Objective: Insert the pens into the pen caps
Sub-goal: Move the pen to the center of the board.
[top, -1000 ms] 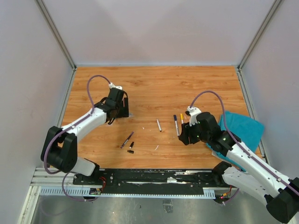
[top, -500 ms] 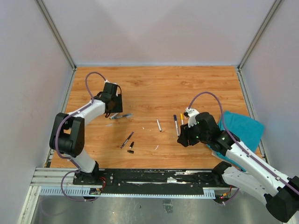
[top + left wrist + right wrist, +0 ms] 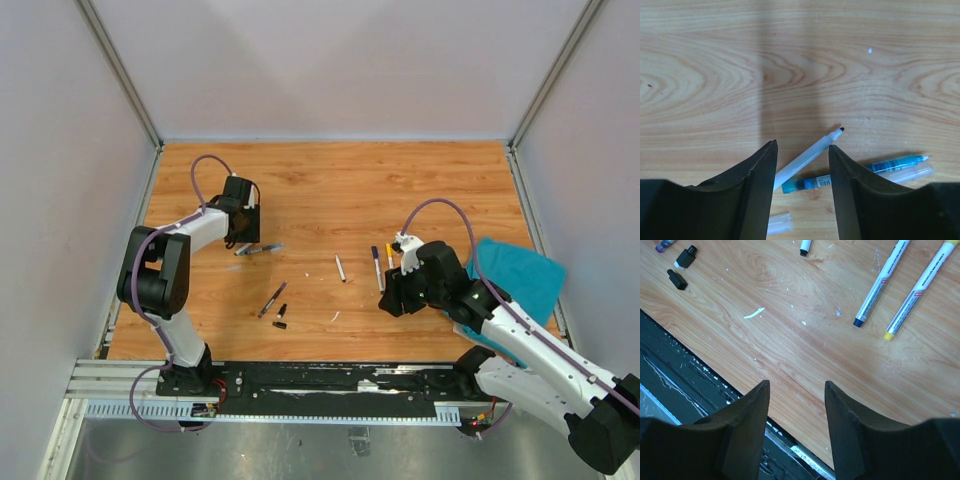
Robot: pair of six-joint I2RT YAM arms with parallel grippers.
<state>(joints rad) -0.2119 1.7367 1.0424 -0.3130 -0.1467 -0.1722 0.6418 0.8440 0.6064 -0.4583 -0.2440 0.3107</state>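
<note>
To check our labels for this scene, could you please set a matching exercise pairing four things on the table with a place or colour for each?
Things:
1. white pen with black tip
2. yellow-ended pen
3. cloth
4. two black caps

Places or colours:
A. teal, at the top view's far right
B. between the jaws of the left gripper
C. beside a blue-ended pen
D. close together, upper left of the right wrist view

Pairs: 1-B, 2-C, 3-A, 4-D

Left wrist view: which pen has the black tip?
The white pen, angled up through the left tool's gap. The teal pen lies flatter, below it, and ends in a thin pale tip.
</note>
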